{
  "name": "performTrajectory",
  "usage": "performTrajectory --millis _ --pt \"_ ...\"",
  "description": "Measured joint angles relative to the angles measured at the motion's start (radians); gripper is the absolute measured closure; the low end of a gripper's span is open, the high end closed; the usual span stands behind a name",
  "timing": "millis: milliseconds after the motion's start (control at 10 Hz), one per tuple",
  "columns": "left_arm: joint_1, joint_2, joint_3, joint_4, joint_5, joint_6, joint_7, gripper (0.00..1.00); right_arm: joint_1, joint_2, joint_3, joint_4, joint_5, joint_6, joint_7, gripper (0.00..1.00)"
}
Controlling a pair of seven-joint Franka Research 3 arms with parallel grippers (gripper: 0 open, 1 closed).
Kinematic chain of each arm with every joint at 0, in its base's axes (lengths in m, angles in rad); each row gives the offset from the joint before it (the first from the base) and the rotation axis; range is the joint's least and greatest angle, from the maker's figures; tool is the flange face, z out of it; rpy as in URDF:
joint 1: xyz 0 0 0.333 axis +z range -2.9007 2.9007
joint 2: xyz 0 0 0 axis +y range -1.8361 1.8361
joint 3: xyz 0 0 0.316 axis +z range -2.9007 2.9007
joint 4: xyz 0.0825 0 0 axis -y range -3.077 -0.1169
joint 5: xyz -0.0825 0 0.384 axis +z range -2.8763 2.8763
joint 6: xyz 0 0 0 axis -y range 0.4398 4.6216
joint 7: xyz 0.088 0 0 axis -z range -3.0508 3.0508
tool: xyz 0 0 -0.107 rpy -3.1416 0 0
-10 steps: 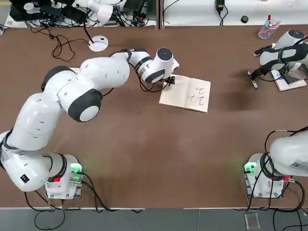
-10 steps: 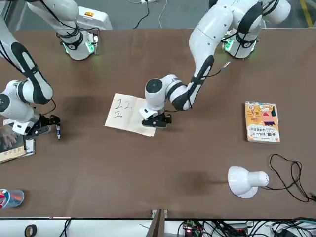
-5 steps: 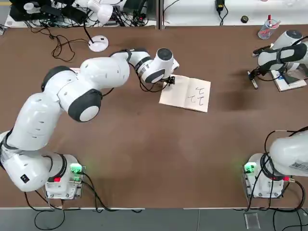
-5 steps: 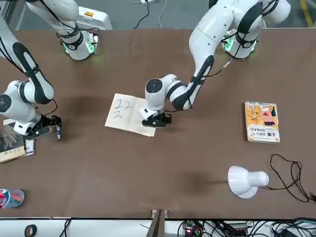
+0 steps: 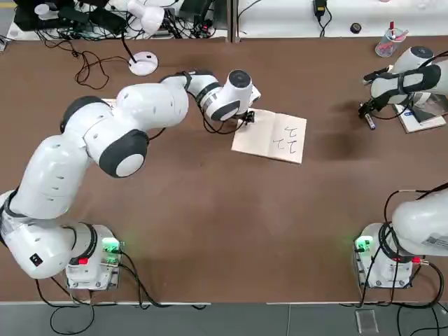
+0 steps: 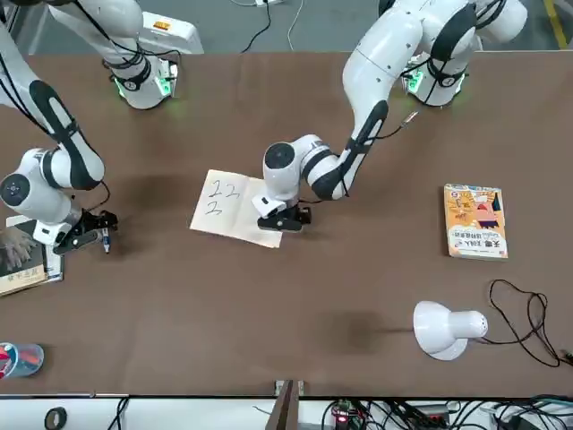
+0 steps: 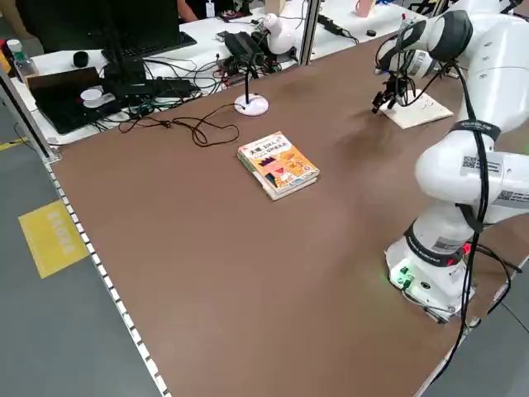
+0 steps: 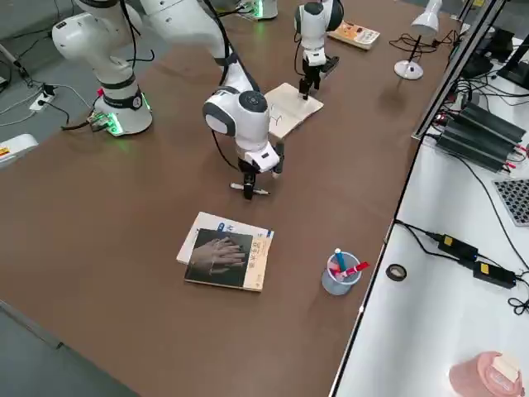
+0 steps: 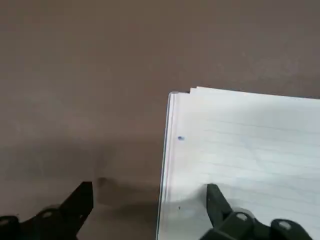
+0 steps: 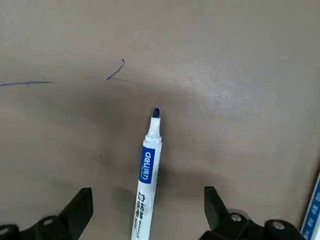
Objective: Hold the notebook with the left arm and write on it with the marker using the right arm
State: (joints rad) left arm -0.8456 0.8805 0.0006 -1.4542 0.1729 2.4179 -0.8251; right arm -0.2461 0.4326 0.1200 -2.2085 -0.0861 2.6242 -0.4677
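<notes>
From above: notebook (image 5: 269,136) open on the table (image 5: 210,210), left gripper (image 5: 246,117) planted on its corner; right gripper (image 5: 367,115) well apart from notebook. At the right wrist: fingers spread wide, empty, marker (image 10: 148,167) lying between them. At the left wrist: jaws parted astride the notebook's edge.

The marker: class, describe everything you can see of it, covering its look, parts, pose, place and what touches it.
The marker is slim and white, with a blue label band printed in white and a small dark blue tip left uncapped. It lies flat on the brown table, well to the robot's right of the notebook. The right gripper is open above it, one finger on either side, and neither touches it. Faint blue pen strokes mark the table beyond its tip.
</notes>
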Motion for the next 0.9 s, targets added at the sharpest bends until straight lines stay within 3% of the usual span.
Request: performTrajectory --millis 900 --pt "0.000 0.000 0.000 0.000 0.002 0.000 0.000 0.00 0.000 0.024 -0.006 0.001 0.000 0.046 0.001 0.08"
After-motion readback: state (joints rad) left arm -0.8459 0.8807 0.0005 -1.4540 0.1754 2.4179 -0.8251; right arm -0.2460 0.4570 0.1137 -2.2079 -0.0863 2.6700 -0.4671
